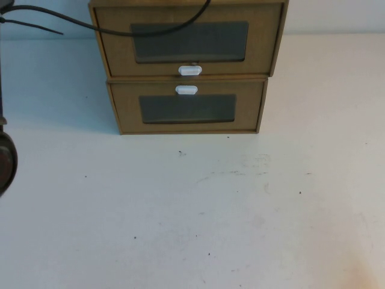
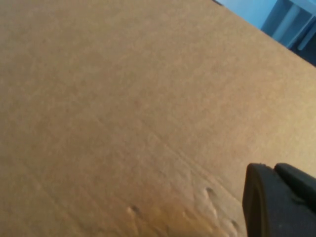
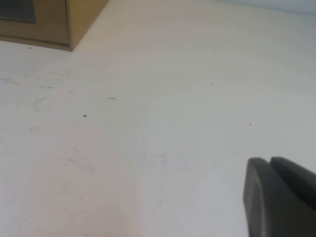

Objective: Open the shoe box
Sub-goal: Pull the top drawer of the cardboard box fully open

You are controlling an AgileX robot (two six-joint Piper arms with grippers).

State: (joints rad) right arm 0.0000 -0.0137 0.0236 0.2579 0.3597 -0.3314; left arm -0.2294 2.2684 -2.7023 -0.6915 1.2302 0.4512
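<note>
two drawer-style boxes are stacked at the far middle of the surface [image 1: 192, 229], top shoe box [image 1: 120, 51] on bottom shoe box [image 1: 126, 108]. both look closed, top handle [image 1: 189, 70] and bottom handle [image 1: 186, 90] facing the robot. left gripper [image 2: 274, 170] is right up against plain cardboard, fingers pressed together, my guess is to brace the stack. right gripper [image 3: 270, 162] hangs over bare surface, well apart from the box corner, fingers pressed together too. the high view shows neither gripper, only the wrist views do. the handles only show from high.
</note>
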